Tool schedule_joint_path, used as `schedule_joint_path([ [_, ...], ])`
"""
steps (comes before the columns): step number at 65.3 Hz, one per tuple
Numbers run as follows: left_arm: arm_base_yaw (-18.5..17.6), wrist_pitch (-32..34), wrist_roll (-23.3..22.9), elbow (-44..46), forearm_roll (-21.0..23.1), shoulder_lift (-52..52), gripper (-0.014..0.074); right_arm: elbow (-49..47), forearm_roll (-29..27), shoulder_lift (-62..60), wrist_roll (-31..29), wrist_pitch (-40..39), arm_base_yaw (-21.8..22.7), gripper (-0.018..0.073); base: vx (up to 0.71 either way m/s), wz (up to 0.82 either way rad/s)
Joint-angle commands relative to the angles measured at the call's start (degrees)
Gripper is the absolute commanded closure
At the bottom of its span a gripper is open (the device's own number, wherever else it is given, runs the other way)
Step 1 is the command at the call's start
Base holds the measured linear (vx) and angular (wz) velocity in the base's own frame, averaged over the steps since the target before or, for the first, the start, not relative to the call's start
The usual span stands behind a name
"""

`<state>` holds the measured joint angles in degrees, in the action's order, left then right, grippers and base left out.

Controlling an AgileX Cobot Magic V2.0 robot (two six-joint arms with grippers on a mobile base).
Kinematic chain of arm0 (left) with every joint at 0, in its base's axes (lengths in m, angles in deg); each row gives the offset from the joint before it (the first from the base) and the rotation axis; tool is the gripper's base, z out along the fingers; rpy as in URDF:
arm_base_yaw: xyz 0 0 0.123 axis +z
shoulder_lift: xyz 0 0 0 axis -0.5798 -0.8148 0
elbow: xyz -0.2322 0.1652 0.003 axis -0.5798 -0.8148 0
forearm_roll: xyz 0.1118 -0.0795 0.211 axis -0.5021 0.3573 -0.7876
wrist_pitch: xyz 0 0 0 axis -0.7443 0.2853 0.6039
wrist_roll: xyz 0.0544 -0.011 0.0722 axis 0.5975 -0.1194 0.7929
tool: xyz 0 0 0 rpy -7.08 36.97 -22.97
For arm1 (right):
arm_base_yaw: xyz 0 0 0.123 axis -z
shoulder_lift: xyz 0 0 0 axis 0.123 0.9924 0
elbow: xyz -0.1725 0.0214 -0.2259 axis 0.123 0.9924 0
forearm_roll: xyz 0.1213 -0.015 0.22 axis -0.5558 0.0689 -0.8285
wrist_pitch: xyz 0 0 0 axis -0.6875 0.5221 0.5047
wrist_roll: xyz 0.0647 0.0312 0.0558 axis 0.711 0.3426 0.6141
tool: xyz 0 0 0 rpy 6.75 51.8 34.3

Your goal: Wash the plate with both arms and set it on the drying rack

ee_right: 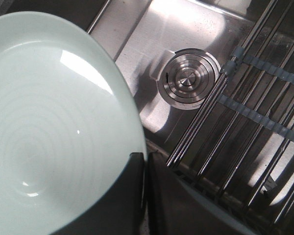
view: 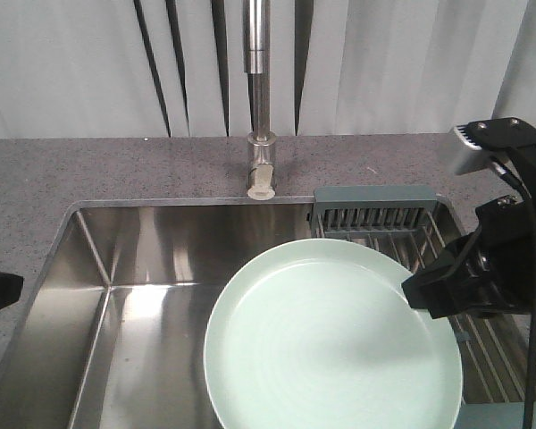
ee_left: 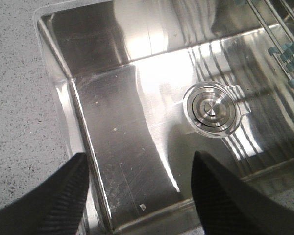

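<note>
**Grey speckled countertop (view: 71, 170) and steel sink (view: 98, 259): plate held by one edge above the basin**

Pale vertical blinds (view: 71, 63) are seen behind the tap (view: 261, 107), which is mounted at the back rim of the sink. The plate (view: 330, 349) is carried clear of the basin floor, face turned up, by the right pincer (ee_right: 143, 164). Its jaws are pressed together on the rim at the plate's right-hand edge. All the rest of the plate therefore extends to the left of that pincer, over the right half of the sink.

The drying rack (view: 366, 195) lies just behind and below the right pincer, and its steel bars (ee_right: 255, 112) span the sink's right end. The drain (ee_right: 188, 81) is seen ahead of the pincer, uncovered, between the plate's edge and the nearest bars.

The left pincer (ee_left: 139, 156) is spread wide and nothing is held in it. It hangs above the left part of the basin, with bare steel floor showing between its fingers and the drain ahead and to its right. In the front view only a dark fragment of it is seen at the left margin, well apart from the plate.

An edge grip is judged to have been chosen so that the plate's whole face is left free for rinsing or wiping. Holding the plate over the basin lets any water fall into the sink. The spread left pincer is probably meant for the opposite rim. No water is seen at the tap, so the washing is judged not yet begun. Since the rack sits beside the right pincer, only a short move should be needed to reach it.
</note>
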<state>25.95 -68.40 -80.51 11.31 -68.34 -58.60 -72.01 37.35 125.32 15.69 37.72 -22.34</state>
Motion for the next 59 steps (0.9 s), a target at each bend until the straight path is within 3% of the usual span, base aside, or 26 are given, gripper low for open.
schedule_joint_path([
  [1,0.0,2.7,-0.5,1.3,0.9,0.3,0.0165,-1.3,-2.1,-1.2,-0.6,-2.0,0.0,0.0568,0.00,0.00],
  [25,0.0,2.7,-0.5,1.3,0.9,0.3,0.0165,-1.3,-2.1,-1.2,-1.7,-3.9,0.0,0.0568,0.00,0.00],
  [32,0.0,2.7,-0.5,1.3,0.9,0.3,0.0165,-1.3,-1.1,-0.6,-4.4,-3.8,0.0,0.0567,0.00,0.00],
  [42,0.0,2.7,-0.5,1.3,0.9,0.3,0.0165,-1.6,-4.5,4.0,-8.8,-6.0,0.0,0.0566,0.00,0.00],
  [59,0.0,2.8,-0.5,1.3,0.9,0.3,0.0165,-5.3,-5.3,14.1,-10.7,-12.4,-5.3,0.0564,0.00,0.00],
])
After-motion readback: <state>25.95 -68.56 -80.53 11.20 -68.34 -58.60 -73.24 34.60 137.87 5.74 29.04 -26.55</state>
